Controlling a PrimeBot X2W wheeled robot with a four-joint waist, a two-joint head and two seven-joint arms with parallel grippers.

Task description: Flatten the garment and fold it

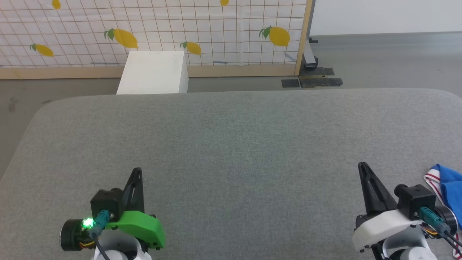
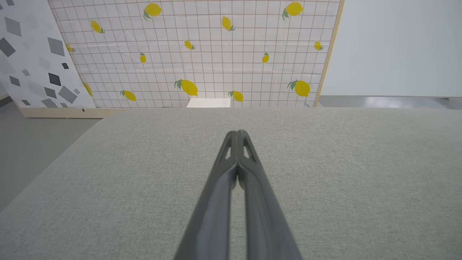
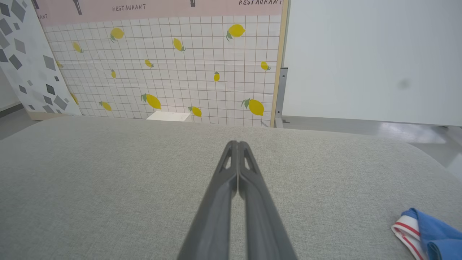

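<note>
Mostly grey fabric surface (image 1: 231, 144), lemon-print backdrop (image 1: 162, 21)

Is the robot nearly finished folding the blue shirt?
Not yet. Done: nothing that shows. The garment lies bunched at the right edge of the grey padded surface, with just a blue and red-striped corner in view. In hand: nothing. The left gripper and right gripper are both shut and empty, apart from the garment. Left to do: grabbing it, spreading it flat and folding it.

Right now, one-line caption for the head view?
Head view: left gripper and right gripper shut, empty, over the grey table; blue garment at the right edge.
</note>
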